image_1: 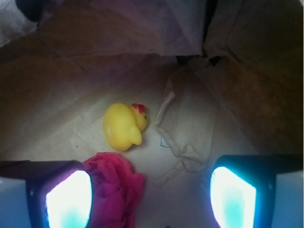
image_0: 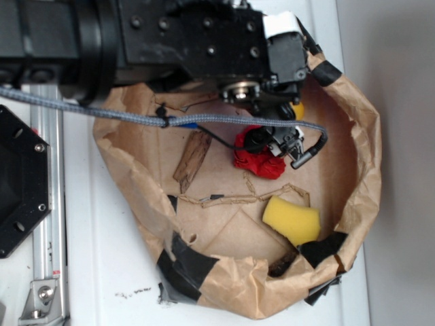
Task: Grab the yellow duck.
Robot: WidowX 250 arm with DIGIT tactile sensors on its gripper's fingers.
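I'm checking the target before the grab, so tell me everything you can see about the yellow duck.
The yellow duck is a small, rounded, glossy toy, plastic or rubber by its look, with a red part at its head. It seems to lie tipped on its side on the brown paper floor, head toward the right in the wrist view. The red cloth lies close below it; contact cannot be told. Nothing grips it. The exterior view shows only a yellow sliver beside the arm.

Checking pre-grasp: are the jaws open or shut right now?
Open. In the wrist view the two fingers stand wide apart at the bottom corners, nothing between them; the yellow duck lies ahead, untouched.
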